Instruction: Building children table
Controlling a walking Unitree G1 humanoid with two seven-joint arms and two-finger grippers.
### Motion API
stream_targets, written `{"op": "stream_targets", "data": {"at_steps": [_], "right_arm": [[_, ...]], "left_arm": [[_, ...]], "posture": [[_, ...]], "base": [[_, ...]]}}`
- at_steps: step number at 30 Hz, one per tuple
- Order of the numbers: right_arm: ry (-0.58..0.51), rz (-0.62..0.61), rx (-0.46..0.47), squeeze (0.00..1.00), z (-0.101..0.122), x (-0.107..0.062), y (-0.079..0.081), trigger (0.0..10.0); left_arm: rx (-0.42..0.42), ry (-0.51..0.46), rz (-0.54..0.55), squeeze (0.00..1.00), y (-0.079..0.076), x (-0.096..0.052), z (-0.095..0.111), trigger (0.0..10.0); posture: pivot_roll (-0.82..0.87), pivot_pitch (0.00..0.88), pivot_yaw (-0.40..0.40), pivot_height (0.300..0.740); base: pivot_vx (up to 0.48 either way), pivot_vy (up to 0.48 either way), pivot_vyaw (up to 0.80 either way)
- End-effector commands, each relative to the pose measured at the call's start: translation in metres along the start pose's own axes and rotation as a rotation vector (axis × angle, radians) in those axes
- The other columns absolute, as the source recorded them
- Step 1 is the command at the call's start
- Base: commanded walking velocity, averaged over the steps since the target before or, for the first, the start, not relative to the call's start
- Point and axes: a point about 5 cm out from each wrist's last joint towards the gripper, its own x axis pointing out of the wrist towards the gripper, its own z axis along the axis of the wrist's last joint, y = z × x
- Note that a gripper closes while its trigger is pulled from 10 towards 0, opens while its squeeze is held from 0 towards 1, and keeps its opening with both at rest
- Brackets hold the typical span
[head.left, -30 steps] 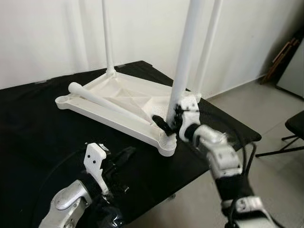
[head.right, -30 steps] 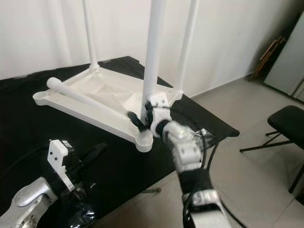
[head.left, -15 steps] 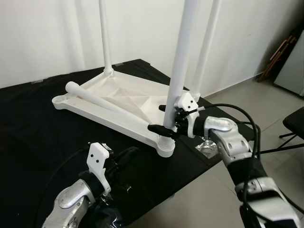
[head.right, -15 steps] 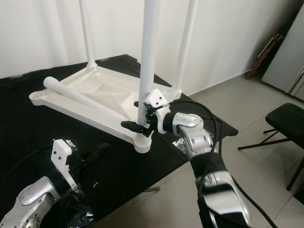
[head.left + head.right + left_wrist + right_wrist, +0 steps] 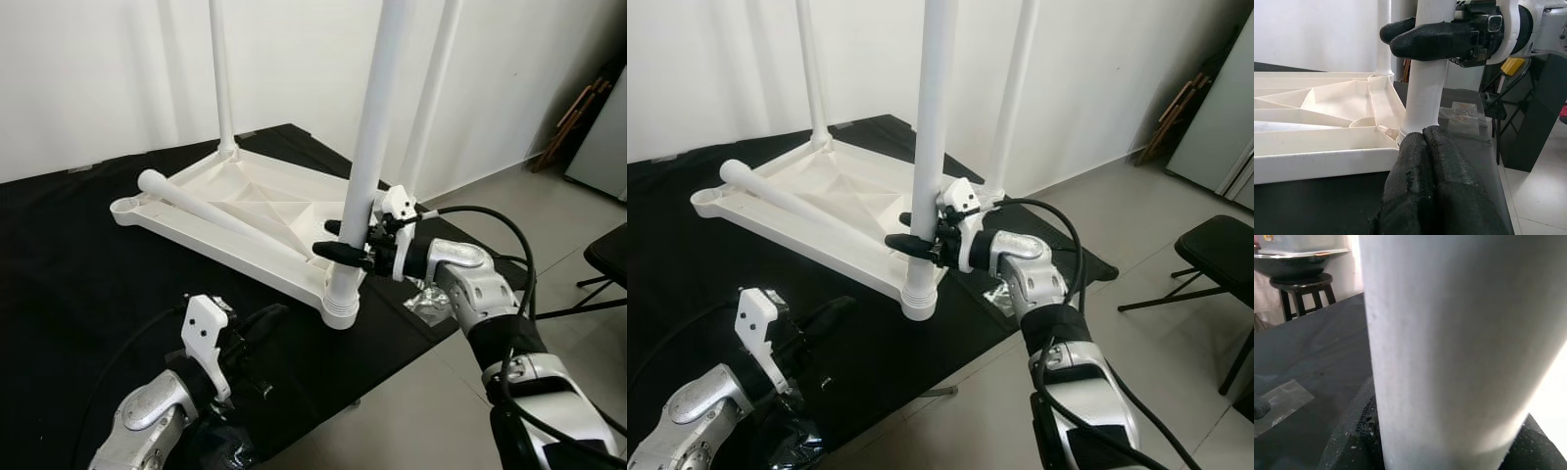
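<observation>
Going left to right: the left gripper (image 5: pixel 257 328) is hanging low over the black table (image 5: pixel 69 255), near the front edge, fingers (image 5: pixel 1437 186) pressed together on nothing. It's sitting just short of the tabletop's near corner, not touching it.

The white tabletop (image 5: pixel 250 211) is lying upside down on the black table, ribbed underside facing up. Two legs are standing up out of its far corners, and one loose leg (image 5: pixel 211 211) is lying slantwise across the frame, waiting for its socket.

Then the near-right leg (image 5: pixel 367 166), standing in the corner socket (image 5: pixel 340 305). The right gripper (image 5: pixel 345 242) is wrapping it low down, just above the socket, fingers clamped either side of the tube.

Handling-wise this all looks like light, stiff moulded plastic, smooth and probably a bit slippery, so gripping low near the socket seems the smart spot, since grabbing higher would lever the whole tabletop around. I'd guess the tabletop slides easily on that cloth too.

Room: the socket corner is sitting close to the black table's front-right edge, with bare floor beyond. There's a crinkly plastic bag (image 5: pixel 428 300) just beside the right arm, a dark chair (image 5: pixel 1215 257) well off right, and lots of free black surface on the left
</observation>
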Motion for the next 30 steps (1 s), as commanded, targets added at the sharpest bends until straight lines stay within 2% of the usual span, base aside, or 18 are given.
{"op": "stream_targets", "data": {"at_steps": [1,2,4,6,8,9,10,11,12,14,15,18,23,24,25,26,27,30], "right_arm": [[0.009,-0.036,-0.014,0.0,-0.003,0.006,0.0,0.0],[0.012,-0.089,-0.008,0.0,-0.005,0.007,-0.002,0.0],[0.012,-0.089,-0.008,0.0,-0.005,0.007,-0.002,0.0],[0.026,-0.211,0.017,0.0,-0.01,0.012,0.001,0.0],[0.033,-0.258,0.031,0.0,-0.013,0.014,0.004,0.0],[0.036,-0.57,0.129,0.0,-0.022,0.014,0.004,0.0],[0.049,-0.729,0.204,0.0,-0.034,0.014,0.014,0.0],[0.049,-0.729,0.204,0.0,-0.034,0.014,0.014,0.0],[0.072,-0.792,0.232,0.0,-0.043,0.017,0.027,0.0],[0.072,-0.792,0.232,0.0,-0.043,0.017,0.027,0.0],[0.099,-0.737,0.138,0.0,-0.042,0.027,0.034,0.0],[0.121,-0.718,0.13,0.0,-0.045,0.029,0.028,0.0],[0.129,-0.71,0.13,0.0,-0.046,0.031,0.03,0.0],[0.114,-0.718,0.149,0.0,-0.043,0.031,0.032,10.0],[0.088,-0.716,0.17,0.82,-0.038,0.03,0.034,10.0],[0.088,-0.716,0.17,0.82,-0.038,0.03,0.034,10.0],[0.057,-0.675,0.185,1.0,-0.031,0.031,0.036,10.0],[-0.004,-0.54,0.169,1.0,-0.015,0.034,0.034,10.0]], "left_arm": [[0.005,0.006,-0.007,0.0,0.0,0.0,0.0,10.0],[0.005,0.006,-0.008,0.0,0.0,0.0,0.0,10.0],[0.005,0.006,-0.008,0.0,0.0,0.0,0.0,10.0],[0.003,0.006,-0.007,0.0,0.001,-0.001,0.001,10.0],[0.003,0.005,-0.006,0.0,0.001,-0.002,0.001,10.0],[0.002,0.005,-0.005,0.0,0.002,-0.002,0.001,10.0],[0.001,0.004,-0.005,0.0,0.003,-0.003,0.001,10.0],[0.001,0.004,-0.005,0.0,0.003,-0.003,0.001,10.0],[-0.001,0.003,-0.005,0.0,0.003,-0.003,0.001,10.0],[-0.001,0.003,-0.005,0.0,0.003,-0.003,0.001,10.0],[-0.002,0.002,-0.004,0.0,0.005,-0.002,0.001,10.0],[-0.004,0.002,-0.005,0.0,0.006,-0.002,0.0,10.0],[-0.005,0.0,-0.002,0.0,0.006,-0.002,0.0,10.0],[-0.007,-0.001,0.001,0.0,0.006,-0.002,0.0,10.0],[-0.009,-0.001,0.001,0.0,0.005,-0.002,0.0,10.0],[-0.009,-0.001,0.001,0.0,0.005,-0.002,0.0,10.0],[-0.009,0.001,-0.003,0.0,0.005,-0.002,-0.001,10.0],[-0.011,0.005,-0.011,0.0,0.004,-0.002,-0.001,10.0]], "posture": [[0.0,0.0,-0.049,0.74],[-0.01,0.0,-0.05,0.74],[-0.01,0.0,-0.05,0.74],[-0.02,0.0,-0.05,0.74],[-0.02,0.0,-0.05,0.74],[-0.03,0.0,-0.05,0.74],[-0.03,0.0,-0.051,0.74],[-0.03,0.0,-0.051,0.74],[-0.03,0.0,-0.052,0.74],[-0.03,0.0,-0.052,0.74],[-0.04,0.0,-0.04,0.74],[-0.03,0.0,-0.051,0.74],[-0.04,0.0,-0.043,0.74],[-0.03,0.0,-0.042,0.74],[-0.03,0.0,-0.041,0.74],[-0.03,0.0,-0.041,0.74],[-0.03,0.0,-0.039,0.74],[-0.03,0.0,-0.036,0.74]], "base": [[0.0,0.0,0.0],[0.0,0.0,0.0],[0.0,0.0,0.0],[0.0,0.0,0.0],[0.0,0.0,0.0],[0.0,0.0,0.0],[0.0,0.0,0.0],[0.0,0.0,0.0],[0.0,0.0,0.0],[0.0,0.0,0.0],[0.0,0.0,0.0],[0.0,0.0,0.0],[0.0,0.0,0.0],[0.0,0.0,0.0],[0.0,0.0,0.0],[0.0,0.0,0.0],[0.0,0.0,0.0],[0.0,0.0,0.0]]}}
